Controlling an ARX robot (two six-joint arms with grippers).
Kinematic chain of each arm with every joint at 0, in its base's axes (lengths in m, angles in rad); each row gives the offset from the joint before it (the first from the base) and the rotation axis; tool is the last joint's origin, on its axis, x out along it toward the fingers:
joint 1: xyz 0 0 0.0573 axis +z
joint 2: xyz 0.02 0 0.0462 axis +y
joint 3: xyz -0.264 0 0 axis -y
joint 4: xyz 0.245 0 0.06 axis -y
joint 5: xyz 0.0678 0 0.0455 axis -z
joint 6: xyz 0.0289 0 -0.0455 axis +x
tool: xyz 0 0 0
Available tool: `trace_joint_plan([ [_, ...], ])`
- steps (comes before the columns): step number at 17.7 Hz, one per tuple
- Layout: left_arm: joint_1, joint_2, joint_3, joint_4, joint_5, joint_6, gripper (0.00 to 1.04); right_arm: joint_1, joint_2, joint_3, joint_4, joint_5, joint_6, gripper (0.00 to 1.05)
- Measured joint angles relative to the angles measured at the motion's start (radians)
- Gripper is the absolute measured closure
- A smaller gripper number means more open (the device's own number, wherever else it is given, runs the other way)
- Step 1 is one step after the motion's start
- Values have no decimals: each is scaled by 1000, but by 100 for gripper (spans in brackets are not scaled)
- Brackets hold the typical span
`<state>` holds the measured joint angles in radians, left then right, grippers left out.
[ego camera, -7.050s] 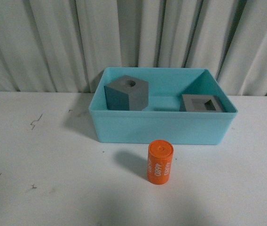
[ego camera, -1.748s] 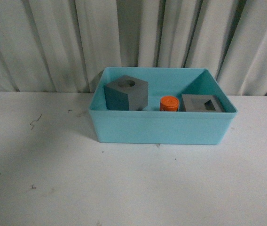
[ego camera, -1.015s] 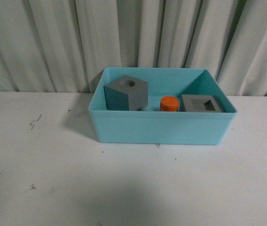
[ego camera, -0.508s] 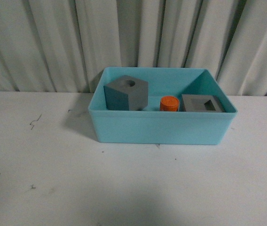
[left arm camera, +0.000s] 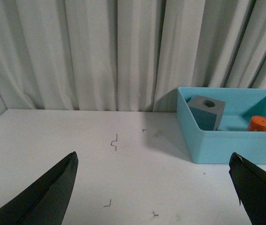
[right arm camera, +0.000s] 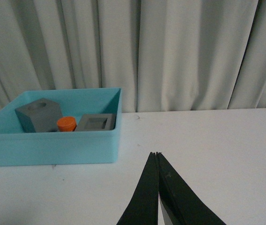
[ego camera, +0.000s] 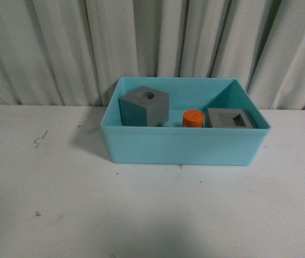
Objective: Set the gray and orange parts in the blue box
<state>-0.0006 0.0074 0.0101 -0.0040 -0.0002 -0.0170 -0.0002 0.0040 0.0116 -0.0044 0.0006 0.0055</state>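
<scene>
On a white desk (ego camera: pixel 61 209), the turquoise bin (ego camera: pixel 184 145) holds a round-holed gray cube (ego camera: pixel 144 106) at 9 o'clock, a rectangular-holed gray cube (ego camera: pixel 230 118) at 3 and an orange cylinder (ego camera: pixel 193 118) between. Left pincer (left arm camera: pixel 154 187) spread wide; right pincer (right arm camera: pixel 157 154) closed, empty.

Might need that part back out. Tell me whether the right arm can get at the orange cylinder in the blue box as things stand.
Probably yes. The orange cylinder stands between two gray cubes in the open-topped blue box, nothing covering it. The right gripper is shut and would need opening.
</scene>
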Motion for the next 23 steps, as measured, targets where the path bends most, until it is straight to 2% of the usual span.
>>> trace_joint_plan([
  [5, 0, 0, 0, 0, 0, 0, 7, 0, 0, 0, 0, 0, 0, 101],
  [13, 0, 0, 0, 0, 0, 0, 7, 0, 0, 0, 0, 0, 0, 6],
  [23, 0, 0, 0, 0, 0, 0, 7, 0, 0, 0, 0, 0, 0, 6],
])
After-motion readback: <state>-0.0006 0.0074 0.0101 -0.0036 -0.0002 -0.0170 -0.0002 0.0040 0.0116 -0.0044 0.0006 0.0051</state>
